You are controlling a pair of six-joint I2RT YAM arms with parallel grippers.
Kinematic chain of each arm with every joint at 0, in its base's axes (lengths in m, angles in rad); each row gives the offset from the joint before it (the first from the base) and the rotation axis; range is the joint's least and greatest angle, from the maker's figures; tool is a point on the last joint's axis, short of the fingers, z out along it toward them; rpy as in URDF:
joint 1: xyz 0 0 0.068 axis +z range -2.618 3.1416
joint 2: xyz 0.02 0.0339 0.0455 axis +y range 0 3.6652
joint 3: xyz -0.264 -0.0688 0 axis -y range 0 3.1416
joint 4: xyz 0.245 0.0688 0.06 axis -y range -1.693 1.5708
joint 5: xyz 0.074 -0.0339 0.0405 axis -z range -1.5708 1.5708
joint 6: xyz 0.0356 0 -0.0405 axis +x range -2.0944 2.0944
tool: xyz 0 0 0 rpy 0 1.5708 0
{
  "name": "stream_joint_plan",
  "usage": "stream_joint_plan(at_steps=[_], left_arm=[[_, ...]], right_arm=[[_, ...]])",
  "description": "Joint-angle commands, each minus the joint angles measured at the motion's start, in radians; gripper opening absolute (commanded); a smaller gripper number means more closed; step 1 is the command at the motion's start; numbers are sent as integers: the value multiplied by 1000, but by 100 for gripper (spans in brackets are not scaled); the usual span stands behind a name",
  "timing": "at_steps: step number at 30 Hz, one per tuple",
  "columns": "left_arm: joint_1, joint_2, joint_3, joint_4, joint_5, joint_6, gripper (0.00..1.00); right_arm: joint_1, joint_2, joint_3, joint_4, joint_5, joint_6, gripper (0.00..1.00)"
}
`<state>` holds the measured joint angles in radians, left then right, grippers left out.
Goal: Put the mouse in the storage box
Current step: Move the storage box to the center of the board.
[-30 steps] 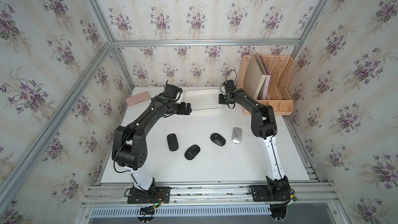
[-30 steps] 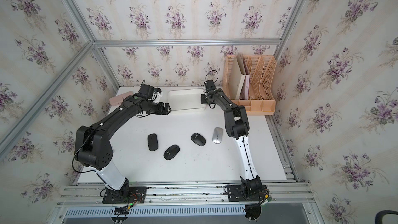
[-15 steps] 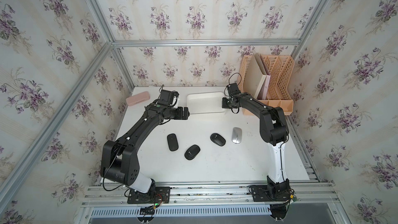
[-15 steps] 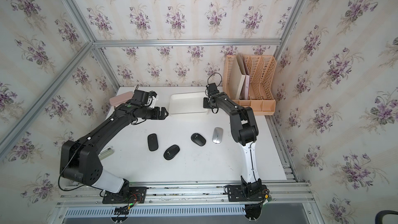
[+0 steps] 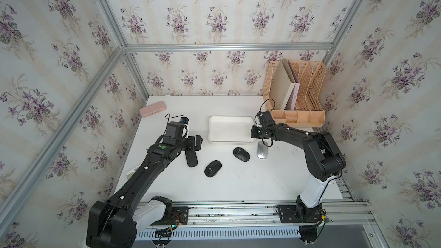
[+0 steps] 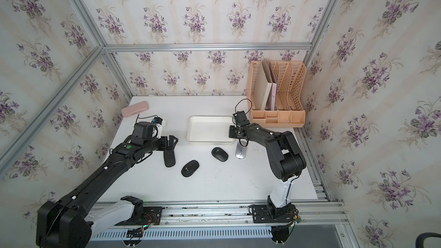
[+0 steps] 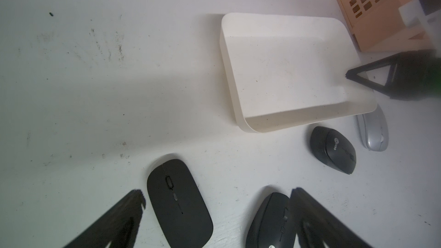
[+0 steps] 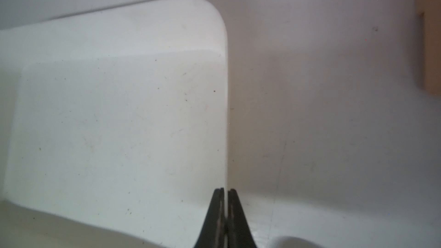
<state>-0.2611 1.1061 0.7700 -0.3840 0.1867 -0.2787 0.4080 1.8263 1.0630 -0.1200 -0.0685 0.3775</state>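
The white storage box (image 5: 229,117) (image 6: 210,118) lies mid-table, and nothing is inside it. My right gripper (image 5: 254,134) (image 8: 225,190) is shut on the box's right wall (image 8: 226,115). Several mice lie on the table in front of the box. They are a flat black mouse (image 5: 191,159) (image 7: 179,203), a black mouse with a logo (image 5: 213,168) (image 7: 269,223), another black mouse (image 5: 241,154) (image 7: 333,150) and a silver mouse (image 5: 262,151) (image 7: 373,130). My left gripper (image 5: 197,143) (image 7: 218,194) hangs open over the far end of the flat mouse and holds nothing.
A peach lattice file organiser (image 5: 296,91) stands at the back right, close behind my right wrist. A pink oblong case (image 5: 152,112) lies at the back left corner. Walls close in the table on three sides.
My right gripper, shut on the box's wall, has dragged the storage box forward towards the mice. My left gripper has drawn back from beside the box to above the flat black mouse.
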Motion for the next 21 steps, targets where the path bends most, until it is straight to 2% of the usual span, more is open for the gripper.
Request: stream_joint_plan(at_steps=[1,11,21], left_arm=[[0,-3,-17,59,-9,-7,99],[1,12,-23,65,-29,2,99],[0,67,-20,81,-36,-16,99]], right_arm=[[18,-6,-29,112,-41,-11,0],[37,-53,-119,131,-52,-22,0],[46,-68,-139,77,-18,31,0]])
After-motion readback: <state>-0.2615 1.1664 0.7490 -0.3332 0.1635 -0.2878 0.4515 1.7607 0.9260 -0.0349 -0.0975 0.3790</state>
